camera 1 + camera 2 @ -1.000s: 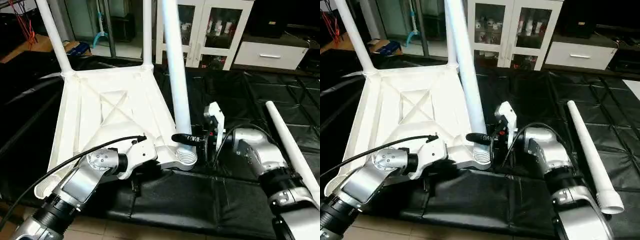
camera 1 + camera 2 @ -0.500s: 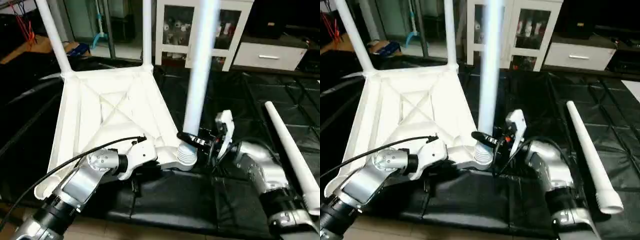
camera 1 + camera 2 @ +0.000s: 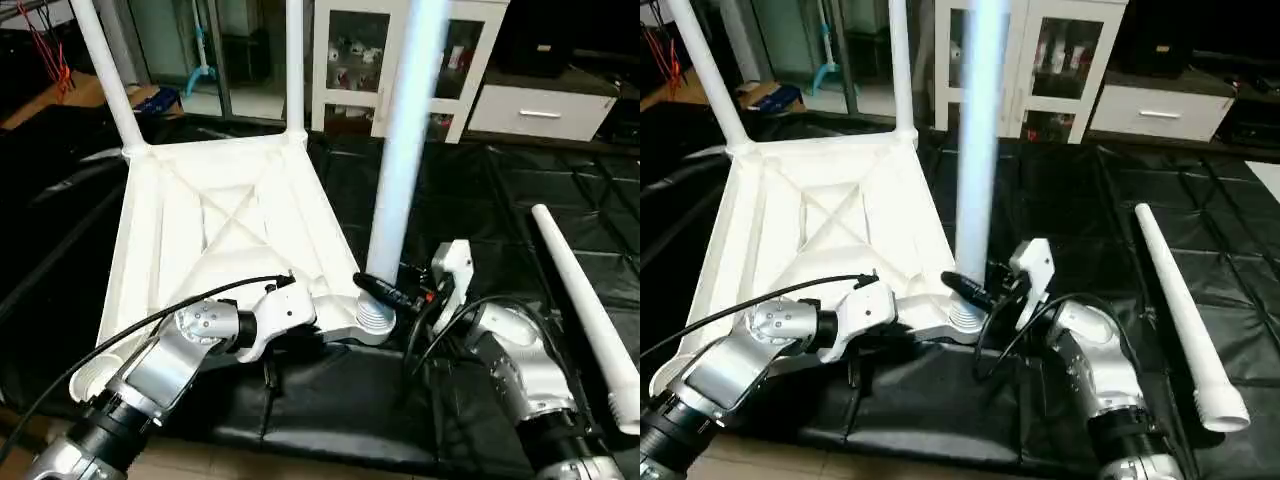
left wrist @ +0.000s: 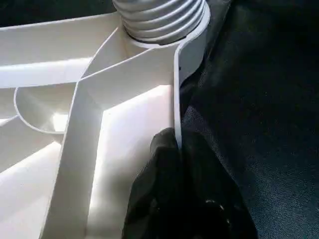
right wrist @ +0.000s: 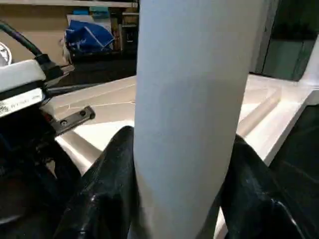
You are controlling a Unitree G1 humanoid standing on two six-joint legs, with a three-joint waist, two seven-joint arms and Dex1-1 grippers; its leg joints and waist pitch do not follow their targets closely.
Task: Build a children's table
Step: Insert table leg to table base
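Right gripper [image 3: 385, 293], lower centre of the left eye view: its two black fingers [image 5: 107, 184] are clamped on either side of a white leg [image 3: 400, 160], low on the shaft just above the threaded foot. The silver right forearm [image 3: 520, 375] rises from the lower right edge, bent at the wrist, with a white camera block on top and a black cable looping beside it. The held leg is a smooth, tapered tube standing nearly upright, leaning slightly toward the upper right; its ribbed, screw-like base [image 3: 375, 315] sits in the round corner socket of the tabletop.

Left gripper [image 4: 177, 149], lower left of centre: fingers pressed together on the thin edge wall of the tabletop [image 3: 215, 225], next to that same socket. The left arm enters from the bottom left corner, silver and jointed, with a black cable arching over it.

The tabletop is white moulded plastic, square, lying underside up, with raised ribs crossing in an X. Two further legs [image 3: 105, 70] stand in its far corners at upper left. A fourth leg [image 3: 585, 305] lies loose at right on the black padded mat [image 3: 330, 400], well apart from the tabletop. A white glass-door cabinet [image 3: 470, 60] stands at upper centre.
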